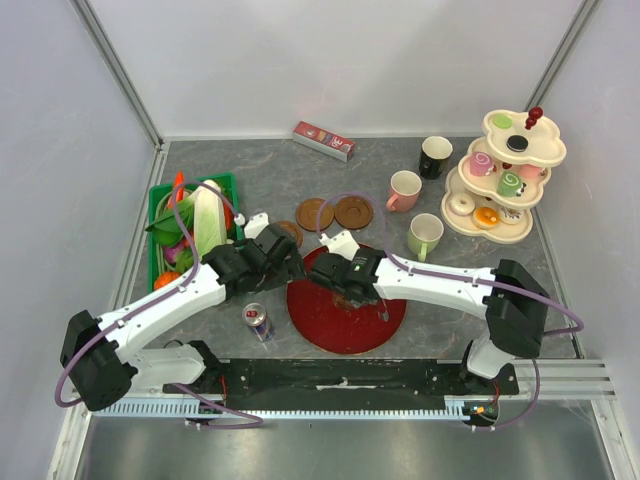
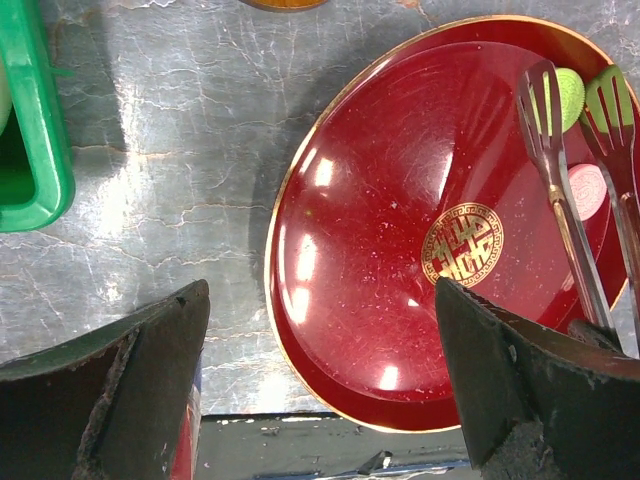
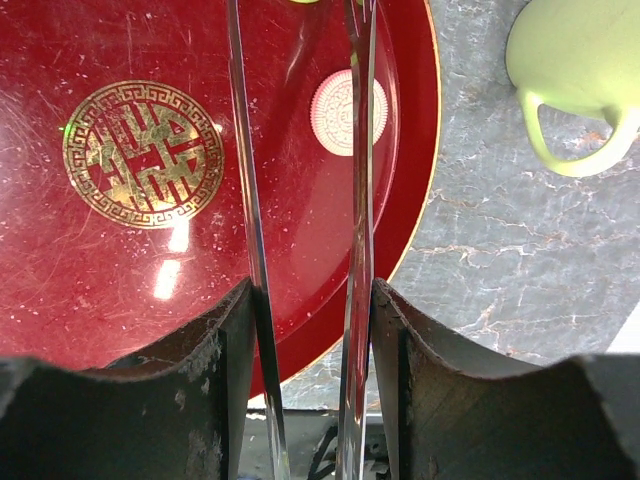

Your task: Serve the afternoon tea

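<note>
A red round plate (image 1: 345,318) lies at the table's front middle. My right gripper (image 1: 352,290) hovers over it, shut on metal tongs (image 3: 245,200). The tongs reach across the plate (image 2: 400,250). A lime-green pastry piece (image 2: 570,95) shows at the tong tips (image 2: 545,95). A pale pink macaron (image 3: 349,112) lies on the plate (image 3: 100,270) by its right rim. My left gripper (image 1: 290,265) is open and empty, over the plate's left edge (image 2: 320,400). Black (image 1: 435,157), pink (image 1: 404,190) and pale green (image 1: 425,236) mugs stand behind, beside brown saucers (image 1: 353,211). The cream tiered stand (image 1: 503,175) holds pastries.
A green crate (image 1: 190,225) of vegetables stands at the left, its corner in the left wrist view (image 2: 30,130). A small drink can (image 1: 259,321) stands left of the plate. A red box (image 1: 323,140) lies at the back. The green mug (image 3: 575,60) is near the plate's right rim.
</note>
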`<state>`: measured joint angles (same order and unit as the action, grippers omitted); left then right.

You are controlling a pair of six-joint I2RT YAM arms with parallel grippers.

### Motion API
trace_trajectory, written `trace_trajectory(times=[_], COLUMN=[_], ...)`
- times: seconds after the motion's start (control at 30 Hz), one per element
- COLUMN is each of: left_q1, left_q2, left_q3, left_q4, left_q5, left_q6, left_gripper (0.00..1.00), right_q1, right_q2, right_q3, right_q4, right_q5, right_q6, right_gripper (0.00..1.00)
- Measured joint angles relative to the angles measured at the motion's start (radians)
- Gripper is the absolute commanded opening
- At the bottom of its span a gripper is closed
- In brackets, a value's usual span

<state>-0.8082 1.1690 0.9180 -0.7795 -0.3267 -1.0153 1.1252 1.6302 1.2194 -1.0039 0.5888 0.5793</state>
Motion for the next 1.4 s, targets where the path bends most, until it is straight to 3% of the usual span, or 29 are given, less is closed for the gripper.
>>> trace_trajectory(times=[0.93, 1.4], left_q1=[0.011, 0.015], left_q2=[-0.031, -0.031], left_q3=[-0.009, -0.02], left_q4=[-0.035, -0.035], left_q5=[-0.039, -0.039], left_q6=[0.0, 0.0], left_gripper=[0.99, 0.99], right_q1=[0.066, 0.103], right_q2=[0.074, -0.043], right_q3=[0.109, 0.192], right_q4=[-0.122, -0.178], right_q5=[0.111, 0.152], right_q6=[0.005, 0.02], right_gripper=[0.45, 0.44])
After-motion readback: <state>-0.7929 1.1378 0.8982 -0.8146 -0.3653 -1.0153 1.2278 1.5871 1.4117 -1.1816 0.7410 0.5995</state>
